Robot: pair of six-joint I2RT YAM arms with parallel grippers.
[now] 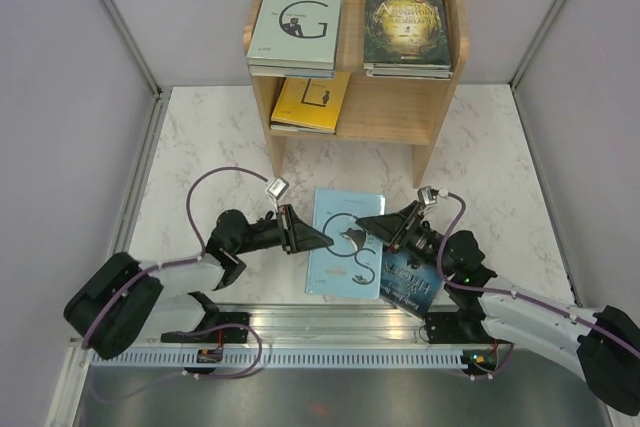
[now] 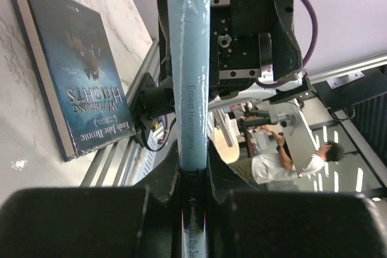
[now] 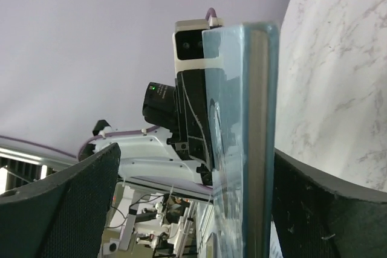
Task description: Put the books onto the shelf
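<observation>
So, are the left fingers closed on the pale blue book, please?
Shut: the left wrist view shows the left fingers pressed against the pale blue book.

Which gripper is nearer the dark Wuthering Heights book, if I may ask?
Right: the right gripper sits just past its far-left corner; the left gripper is farther left, across the pale blue book.

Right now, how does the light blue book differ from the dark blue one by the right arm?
The light blue book is pale; the dark blue book is murky, titled Wuthering Heights. The light blue book is clamped at its spine by the left gripper; the dark blue book lies loose on the table. Both are thin hardcovers, not yet shelved.
</observation>
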